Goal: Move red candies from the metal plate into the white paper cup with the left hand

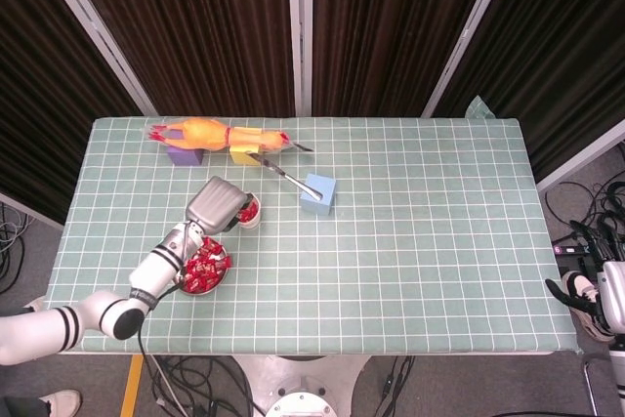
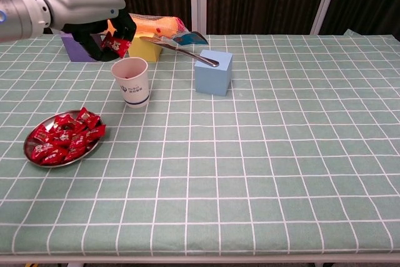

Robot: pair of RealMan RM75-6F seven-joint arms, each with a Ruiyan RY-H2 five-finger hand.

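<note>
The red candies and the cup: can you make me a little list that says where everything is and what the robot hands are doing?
left hand: above the cup, pinching one red candy
white paper cup: upright on the table, a few red candies inside in the head view
round metal plate: left of the cup, piled with red candies
right hand: off the table's right edge, holding nothing
blue cube: right of the cup, a metal knife resting on it
</note>
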